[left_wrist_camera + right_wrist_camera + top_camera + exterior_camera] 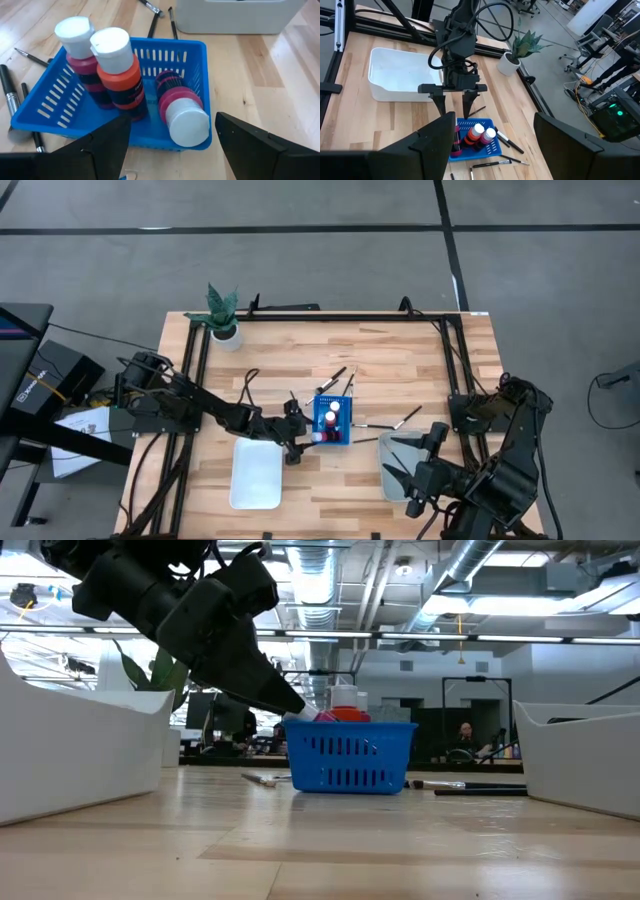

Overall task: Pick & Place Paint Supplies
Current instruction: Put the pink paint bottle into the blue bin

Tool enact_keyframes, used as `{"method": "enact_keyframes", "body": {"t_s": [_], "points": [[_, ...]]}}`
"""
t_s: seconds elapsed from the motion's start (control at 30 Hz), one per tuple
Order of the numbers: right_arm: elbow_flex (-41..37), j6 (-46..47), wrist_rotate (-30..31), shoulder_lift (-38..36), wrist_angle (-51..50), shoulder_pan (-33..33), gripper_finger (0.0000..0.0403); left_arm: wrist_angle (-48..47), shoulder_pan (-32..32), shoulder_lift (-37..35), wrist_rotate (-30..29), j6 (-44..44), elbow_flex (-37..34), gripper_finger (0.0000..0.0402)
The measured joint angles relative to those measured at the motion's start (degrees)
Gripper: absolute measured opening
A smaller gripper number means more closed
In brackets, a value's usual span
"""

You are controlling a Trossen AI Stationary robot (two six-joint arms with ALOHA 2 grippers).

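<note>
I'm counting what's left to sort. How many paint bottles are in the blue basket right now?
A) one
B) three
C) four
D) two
B: the left wrist view shows two paint bottles standing upright and a third on its side in the blue basket.

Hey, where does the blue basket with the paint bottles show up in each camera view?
High view: blue basket at table centre, just right of the left gripper.
Low view: basket mid-picture, the left gripper dipping to its rim.
Left wrist view: basket fills the middle, beyond the open fingers.
Right wrist view: basket low centre.
Shared landmark: the white-capped bottles inside.
</note>
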Motion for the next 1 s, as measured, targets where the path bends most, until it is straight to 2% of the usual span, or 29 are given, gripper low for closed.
{"method": "enact_keyframes", "body": {"t_s": [0.43,1.0], "points": [[0.0,0.0,0.0,0.0,0.0,0.0,0.0265,0.0,0.0,0.0,0.8,-0.4,0.0,0.0231],[0.0,0.2,-1.4,0.0,0.0,0.1,0.0265,0.0,0.7,0.0,1.9,-0.3,0.0,0.0115]]}}
